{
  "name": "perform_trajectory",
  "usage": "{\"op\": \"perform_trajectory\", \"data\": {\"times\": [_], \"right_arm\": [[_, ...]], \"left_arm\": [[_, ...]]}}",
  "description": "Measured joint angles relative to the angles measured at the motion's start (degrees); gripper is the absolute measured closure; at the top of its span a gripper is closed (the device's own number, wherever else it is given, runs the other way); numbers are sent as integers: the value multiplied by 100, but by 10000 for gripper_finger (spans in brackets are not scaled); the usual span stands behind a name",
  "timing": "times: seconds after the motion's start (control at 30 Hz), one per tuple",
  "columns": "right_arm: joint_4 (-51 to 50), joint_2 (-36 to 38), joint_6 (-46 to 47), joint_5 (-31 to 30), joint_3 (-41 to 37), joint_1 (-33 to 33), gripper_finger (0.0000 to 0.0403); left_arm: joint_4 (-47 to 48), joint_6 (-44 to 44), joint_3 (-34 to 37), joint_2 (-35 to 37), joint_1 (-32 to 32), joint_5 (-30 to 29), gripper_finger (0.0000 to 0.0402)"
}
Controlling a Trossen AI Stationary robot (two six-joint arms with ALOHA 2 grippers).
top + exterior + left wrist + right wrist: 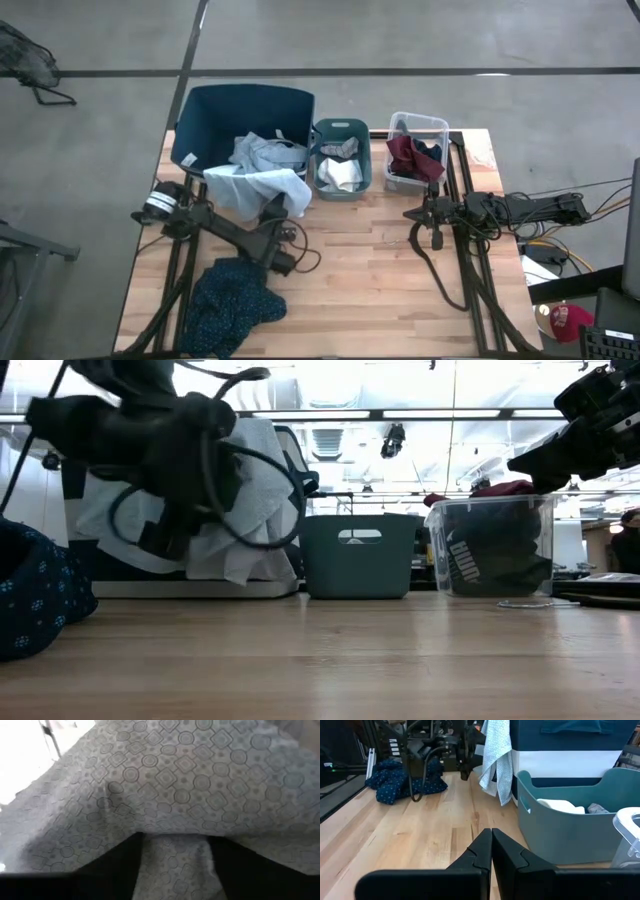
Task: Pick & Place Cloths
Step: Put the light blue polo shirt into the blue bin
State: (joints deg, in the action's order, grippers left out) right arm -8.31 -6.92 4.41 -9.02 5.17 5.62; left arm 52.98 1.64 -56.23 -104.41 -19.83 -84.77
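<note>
The left gripper is up off the tabletop, just in front of the large blue bin at the far-left part of the table. Its fingers are closing on the pale blue-grey cloth; in the left wrist view a fold of the patterned fabric sits between the two dark fingers and the rest fills the picture. From above, the cloth spreads from the gripper back toward the bin's front rim, one part lying over the rim and the rest hanging. In the right wrist view its loose end hangs down in front of the bin's front wall, just beside the small teal bin.

The dark teal patterned cloth lies bunched at the near-left corner of the tabletop, partly over the edge and under the left arm, well apart from the gripper.

The small teal bin stands to the right of the big one along the far edge, with a white cloth and some grey fabric inside. Next to it the clear plastic bin holds a maroon cloth, heaped above the rim, and a dark navy cloth beside it.

The right gripper waits near the right edge of the tabletop, in front of the clear bin, its fingers pressed together on nothing
</note>
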Motion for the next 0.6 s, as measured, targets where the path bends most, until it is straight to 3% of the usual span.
{"op": "perform_trajectory", "data": {"times": [0.23,0.27,0.6], "right_arm": [[0,-2,-4,0,0,-2,394],[0,-2,0,0,0,-2,394],[-1,0,0,0,0,-1,394]], "left_arm": [[10,447,-288,181,92,627,372],[11,476,-327,216,94,667,385],[662,393,-1163,718,-106,711,398]]}}
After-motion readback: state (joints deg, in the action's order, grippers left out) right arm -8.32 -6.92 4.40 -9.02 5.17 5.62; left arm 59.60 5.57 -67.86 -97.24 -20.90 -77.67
